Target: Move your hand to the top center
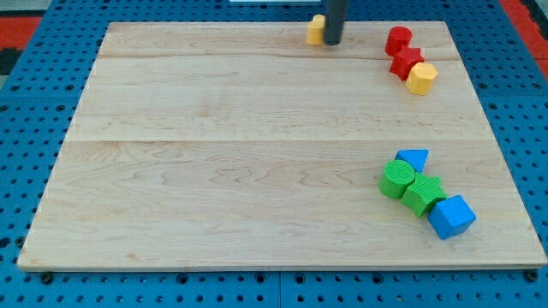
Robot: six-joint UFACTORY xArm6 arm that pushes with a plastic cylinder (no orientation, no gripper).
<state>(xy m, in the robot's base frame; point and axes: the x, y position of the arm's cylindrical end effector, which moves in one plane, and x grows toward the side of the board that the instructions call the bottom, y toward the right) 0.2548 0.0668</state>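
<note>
My tip (332, 42) is seen at the top center of the table (214, 171), just to the view's right of a small yellow block (316, 29), which seems to be touched by it. No hand is carried by the rod, so nothing is held. At the top right a red cylinder (397, 39), a red block (406, 62) and a yellow block (421, 78) are packed together. At the lower right a blue triangular block (413, 159), a green cylinder (396, 178), a green block (424, 195) and a blue cube (451, 216) are clustered.

My tip (332, 42) at top centre, touching yellow block (316, 30)
</note>
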